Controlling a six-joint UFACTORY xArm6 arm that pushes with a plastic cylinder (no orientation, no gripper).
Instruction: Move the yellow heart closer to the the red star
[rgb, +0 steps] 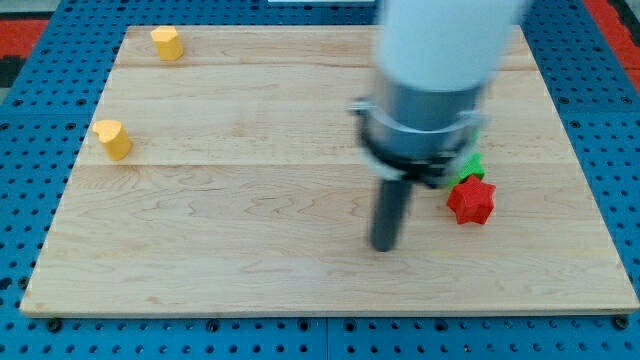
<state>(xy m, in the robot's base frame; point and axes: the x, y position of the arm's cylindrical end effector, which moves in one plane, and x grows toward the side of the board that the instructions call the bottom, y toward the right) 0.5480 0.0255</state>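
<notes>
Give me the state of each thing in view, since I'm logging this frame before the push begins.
my tip: on the board, left of the red star, touching no block.
red star: at the view's right, beside the green block.
green block: partly hidden by the arm.
yellow heart: far left, untouched.
yellow block: top left, alone.

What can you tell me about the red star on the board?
The red star is a small, chunky block with blunt points, solid glossy red, plastic by the look of it. It lies flat on the wooden board toward the view's right. A green block, partly hidden by the arm, sits right against its upper edge. My tip rests a little to its left and slightly lower, not touching it.
</notes>
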